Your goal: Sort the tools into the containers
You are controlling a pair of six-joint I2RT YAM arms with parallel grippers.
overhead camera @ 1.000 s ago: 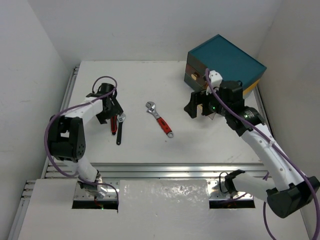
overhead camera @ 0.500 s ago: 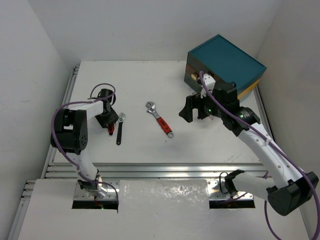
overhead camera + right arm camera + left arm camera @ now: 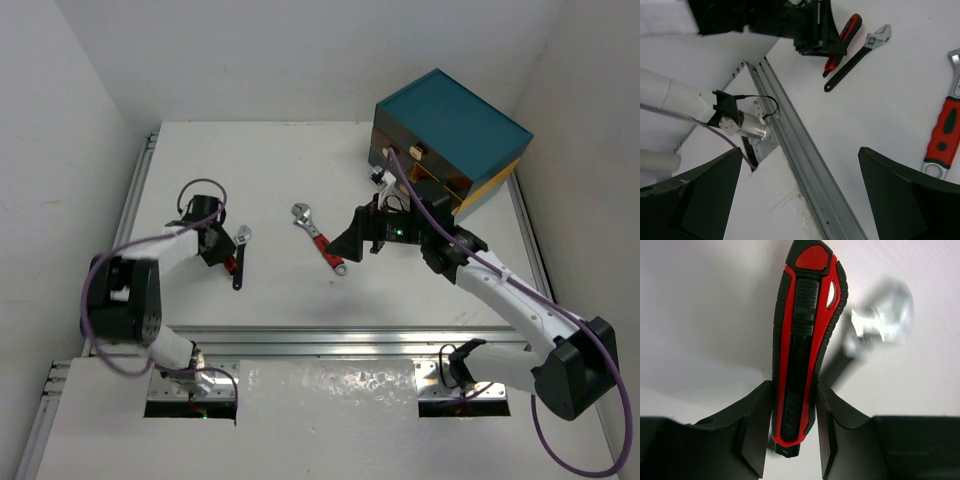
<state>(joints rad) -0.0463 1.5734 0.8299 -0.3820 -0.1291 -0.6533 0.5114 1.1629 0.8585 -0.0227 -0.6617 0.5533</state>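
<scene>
Left jaws pinch the red-and-black tool (image 3: 802,340) across its width near the nose end, pads against both sides. Its long axis runs straight out from the wrist, along the tabletop (image 3: 280,170). Just beside its far end lies a black-handled wrench (image 3: 240,258), outside the jaws. Right jaws gape wide, holding nothing, over the tabletop near the red-handled wrench (image 3: 322,245). The chest (image 3: 450,120) with its drawers (image 3: 420,165) sits far right, well apart, nearer the right arm; probably a long carry.
</scene>
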